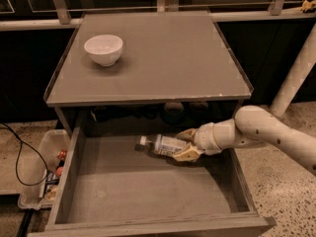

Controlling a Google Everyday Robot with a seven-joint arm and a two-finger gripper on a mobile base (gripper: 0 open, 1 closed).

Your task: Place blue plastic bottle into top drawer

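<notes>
The blue plastic bottle (pixel 162 144) lies on its side, cap pointing left, inside the open top drawer (pixel 148 191) near the back, just above or on its bare grey bottom. My gripper (pixel 181 144) reaches in from the right with its tan fingers (pixel 185 153) closed around the bottle's base end. The white arm (pixel 261 132) crosses the drawer's right side.
A white bowl (pixel 103 49) stands at the back left of the grey cabinet top (pixel 163 58). A clear plastic bin of clutter (pixel 42 169) and a black cable (pixel 19 154) lie on the floor at the left. A white post (pixel 295 78) stands at the right.
</notes>
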